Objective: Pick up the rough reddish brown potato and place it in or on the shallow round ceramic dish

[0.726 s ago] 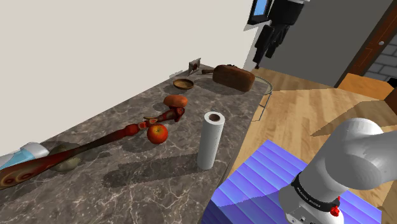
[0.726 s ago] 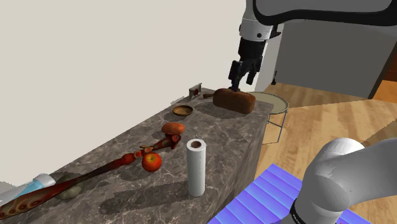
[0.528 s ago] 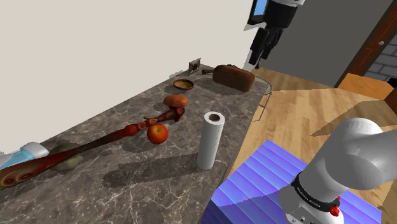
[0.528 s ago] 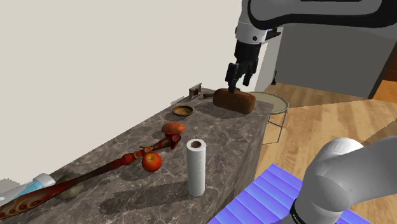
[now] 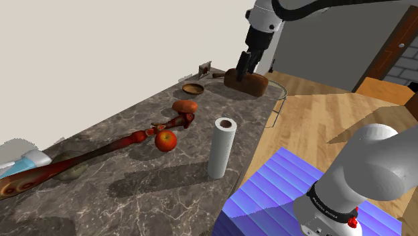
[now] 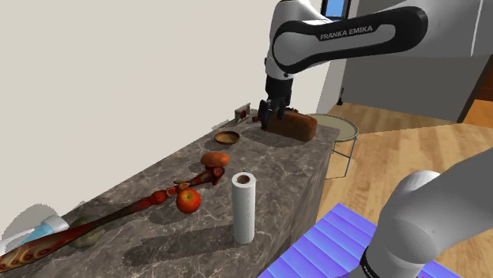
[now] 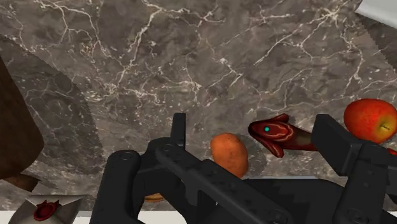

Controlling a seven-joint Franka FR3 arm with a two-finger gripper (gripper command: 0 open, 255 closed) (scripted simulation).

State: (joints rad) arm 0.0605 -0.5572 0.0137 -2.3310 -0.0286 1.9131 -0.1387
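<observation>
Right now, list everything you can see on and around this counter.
rough potato: one, reddish orange, mid-counter.
shallow round dish: one, brown, beyond the potato near the wall.
round apple: one, red, beside the stick.
long patterned stick: one, red, lying along the counter.
paper roll: one, white, upright by the counter's edge.
bread loaf: one, brown, counter's far end.
marbled counter: one, dark grey-brown.
striped stand: one, blue, shoulder view's lower right.
two-finger tool: one, black, open, beside the loaf.

Dark veined marble counter (image 5: 167,191) runs along a plain off-white wall (image 5: 94,47). Beyond its end, a wood-plank floor (image 5: 315,110) carries a round side table (image 6: 341,125).
</observation>
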